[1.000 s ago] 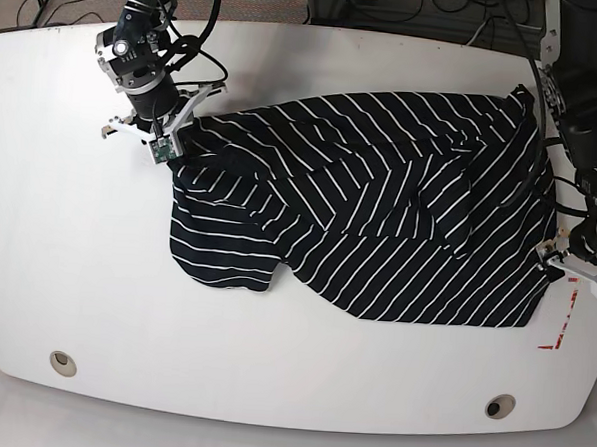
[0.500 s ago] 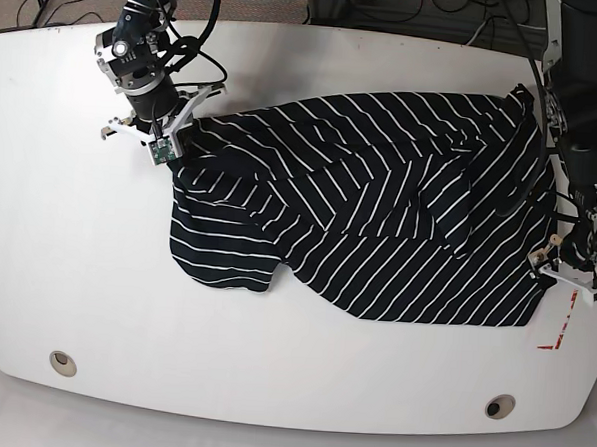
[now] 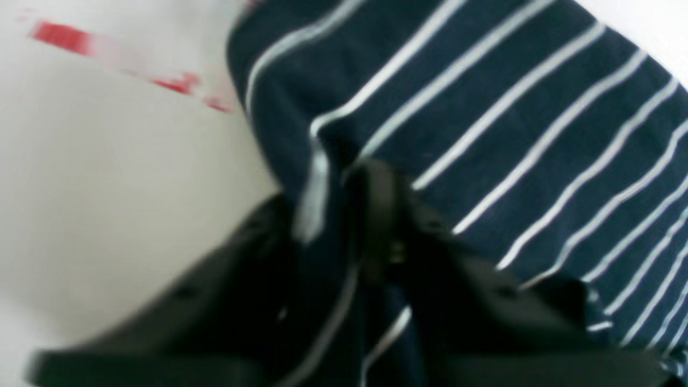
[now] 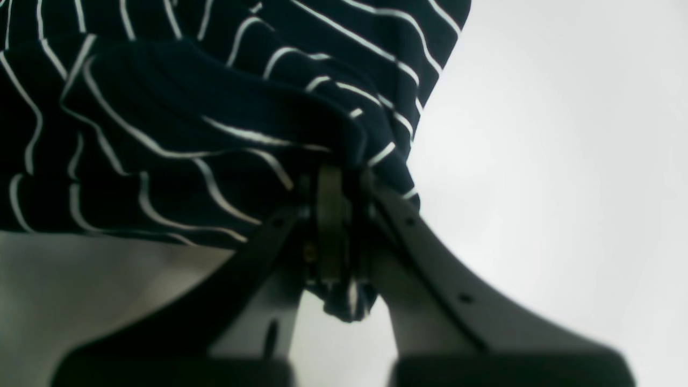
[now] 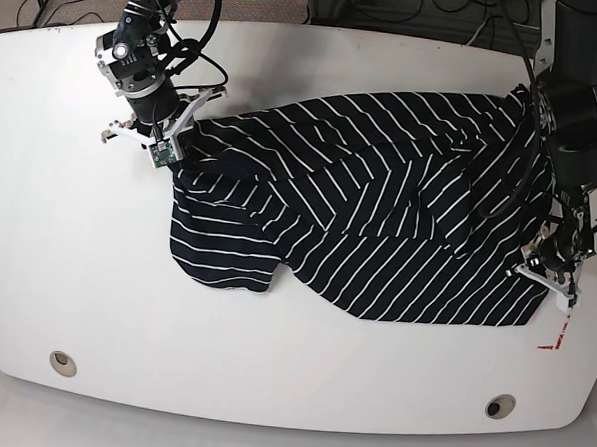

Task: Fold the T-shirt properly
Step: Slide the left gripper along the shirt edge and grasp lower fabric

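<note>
Your T-shirt lies spread and rumpled across the middle and right of the white table, its right hem close to the table's right edge beside the red tape marks. Your left gripper has its jaws pinched together on that right hem, fabric bunched between them. Your right gripper is clamped on a fold at the shirt's far-left corner. You have bare table along the near side and the whole left side.

Dark, white-striped T-shirt, rumpled and partly folded, spread across the white table.
</note>
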Action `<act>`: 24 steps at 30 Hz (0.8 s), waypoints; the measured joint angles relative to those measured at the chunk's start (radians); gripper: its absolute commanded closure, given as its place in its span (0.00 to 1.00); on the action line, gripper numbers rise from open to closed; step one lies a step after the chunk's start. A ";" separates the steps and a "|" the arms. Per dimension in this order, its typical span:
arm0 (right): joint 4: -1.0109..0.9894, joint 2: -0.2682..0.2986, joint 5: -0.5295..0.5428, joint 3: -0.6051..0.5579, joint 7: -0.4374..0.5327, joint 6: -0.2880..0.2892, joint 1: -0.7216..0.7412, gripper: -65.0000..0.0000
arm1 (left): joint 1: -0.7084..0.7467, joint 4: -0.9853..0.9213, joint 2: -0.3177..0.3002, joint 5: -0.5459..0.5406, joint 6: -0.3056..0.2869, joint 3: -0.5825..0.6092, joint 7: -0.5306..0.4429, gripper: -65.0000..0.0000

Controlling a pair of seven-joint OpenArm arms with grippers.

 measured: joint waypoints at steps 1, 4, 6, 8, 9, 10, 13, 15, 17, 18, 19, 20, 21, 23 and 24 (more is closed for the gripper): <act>0.000 0.000 0.000 0.000 0.000 0.000 0.000 1.00 | 0.002 0.000 0.001 0.000 0.000 0.000 -0.002 1.00; 0.000 0.000 0.000 0.000 0.000 0.000 0.000 1.00 | 0.002 0.000 0.000 -0.003 -0.001 0.000 -0.002 1.00; 0.000 0.000 0.000 0.000 0.000 0.000 0.000 1.00 | 0.003 0.007 0.000 -0.003 -0.004 0.000 0.000 1.00; 0.000 0.000 0.000 0.000 0.000 0.000 0.000 1.00 | 0.012 0.034 0.003 0.000 -0.003 0.000 0.017 1.00; 0.000 0.000 0.000 0.000 0.000 0.000 0.000 1.00 | 0.025 0.064 0.005 0.008 -0.003 0.000 0.037 1.00; 0.000 0.000 0.000 0.000 0.000 0.000 0.000 1.00 | 0.040 0.092 0.006 0.011 -0.003 0.000 0.050 1.00; 0.000 0.003 0.000 0.000 0.000 0.000 0.003 1.00 | 0.106 0.222 0.012 0.009 -0.005 0.000 0.088 1.00; 0.000 0.006 0.000 0.002 -0.005 0.000 0.014 1.00 | 0.152 0.312 0.012 0.013 -0.005 0.000 0.122 1.00; -0.001 0.008 -0.005 0.006 -0.010 0.001 0.034 1.00 | 0.197 0.452 0.008 0.017 -0.007 -0.001 0.158 1.00; -0.002 0.014 -0.005 0.007 -0.010 -0.001 0.043 1.00 | 0.216 0.499 0.010 0.025 0.000 0.003 0.167 1.00; -0.005 0.023 -0.005 0.005 -0.009 0.000 0.054 1.00 | 0.237 0.570 0.008 0.026 0.002 0.005 0.170 1.00; -0.006 0.029 -0.006 0.002 -0.008 0.000 0.065 1.00 | 0.251 0.612 0.008 0.022 -0.005 0.006 0.163 1.00; -0.012 0.035 -0.009 -0.001 -0.006 -0.001 0.076 1.00 | 0.266 0.655 0.006 0.013 -0.007 0.006 0.162 1.00; -0.021 0.044 -0.019 0.001 0.000 -0.001 0.100 1.00 | 0.284 0.729 0.008 0.010 -0.010 0.008 0.162 1.00; -0.027 0.045 -0.035 0.003 -0.001 0.000 0.114 1.00 | 0.289 0.761 0.011 0.009 -0.010 0.009 0.170 1.00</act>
